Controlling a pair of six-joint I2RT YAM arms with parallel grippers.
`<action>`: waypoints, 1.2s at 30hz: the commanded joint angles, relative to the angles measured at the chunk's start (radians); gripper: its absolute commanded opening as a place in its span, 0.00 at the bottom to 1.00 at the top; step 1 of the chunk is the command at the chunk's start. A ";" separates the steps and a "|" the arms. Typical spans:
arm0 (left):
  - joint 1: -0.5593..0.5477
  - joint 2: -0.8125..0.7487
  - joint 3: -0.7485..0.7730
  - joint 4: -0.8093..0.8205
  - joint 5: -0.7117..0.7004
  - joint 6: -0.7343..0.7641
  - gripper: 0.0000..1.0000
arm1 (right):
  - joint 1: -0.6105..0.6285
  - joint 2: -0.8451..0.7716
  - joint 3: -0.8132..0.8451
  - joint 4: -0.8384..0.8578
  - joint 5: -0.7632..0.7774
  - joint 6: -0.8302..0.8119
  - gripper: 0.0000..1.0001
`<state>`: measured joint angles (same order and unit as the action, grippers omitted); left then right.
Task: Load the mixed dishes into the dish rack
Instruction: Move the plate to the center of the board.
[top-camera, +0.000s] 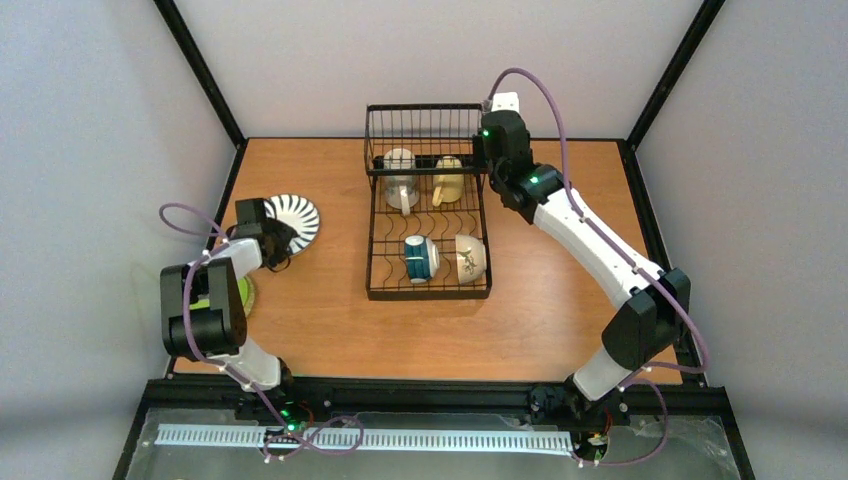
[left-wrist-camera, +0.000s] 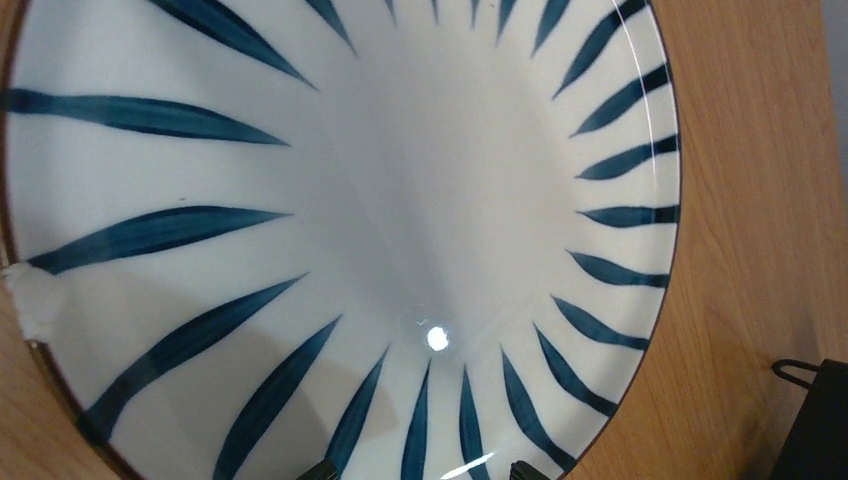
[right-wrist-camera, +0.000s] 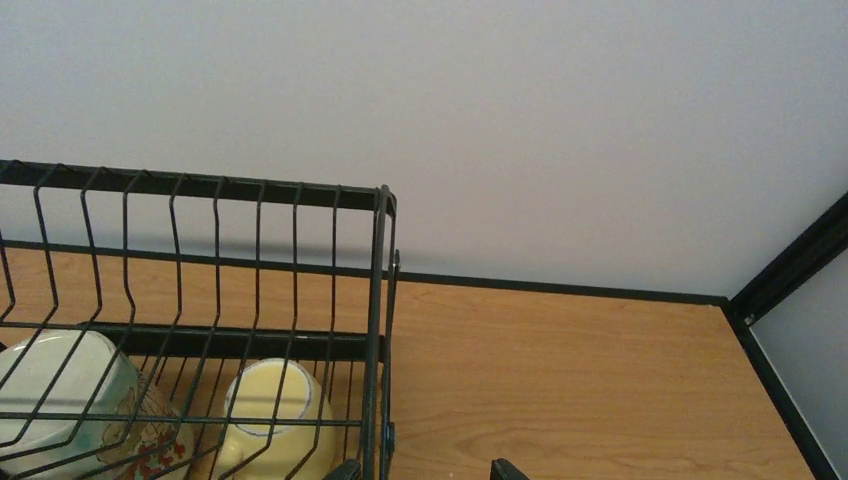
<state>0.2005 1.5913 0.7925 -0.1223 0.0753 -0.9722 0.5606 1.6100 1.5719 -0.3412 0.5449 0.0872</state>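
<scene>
1. Left gripper (left-wrist-camera: 420, 471): the fingers are apart, with only two dark tips showing at the 6 o'clock edge of the wrist view. They clamp nothing. Whether they touch the striped plate (left-wrist-camera: 400, 200) cannot be told.
2. Striped plate: it lies flat on the wood-grain table (top-camera: 320, 330), directly under the left gripper. In the top view most of it extends toward the gripper's 3 o'clock. It is round, with a glossy white glaze and dark blue radial strokes.
3. Right gripper (right-wrist-camera: 425, 470): the fingers are apart and hold nothing. A corner wire of the rack (right-wrist-camera: 378, 300) stands between the tips.
4. Rack: black wire, at the table centre. The right gripper is at its 1 o'clock corner.
5. Tall basket section, at the rack's 12 o'clock end: cream mug (right-wrist-camera: 60, 385) and yellow mug (right-wrist-camera: 275, 405) sit side by side.
6. Rack's 6 o'clock end: teal cup (top-camera: 421, 258) and bowl (top-camera: 470, 258) lie on their sides.
7. Green plate (top-camera: 246, 295): on the table, mostly hidden under the left arm.
</scene>
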 joint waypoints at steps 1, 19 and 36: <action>-0.031 0.012 -0.081 -0.128 -0.017 0.016 0.99 | -0.011 -0.038 -0.036 0.003 0.015 0.041 0.75; -0.061 -0.075 -0.207 -0.127 -0.001 0.036 0.99 | -0.014 -0.052 -0.071 -0.006 0.004 0.072 0.75; -0.108 -0.116 -0.205 -0.186 0.013 0.050 0.98 | -0.013 -0.047 -0.072 -0.004 0.006 0.069 0.75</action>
<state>0.1184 1.4597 0.6392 -0.0811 0.0738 -0.9524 0.5556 1.5806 1.5166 -0.3439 0.5426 0.1440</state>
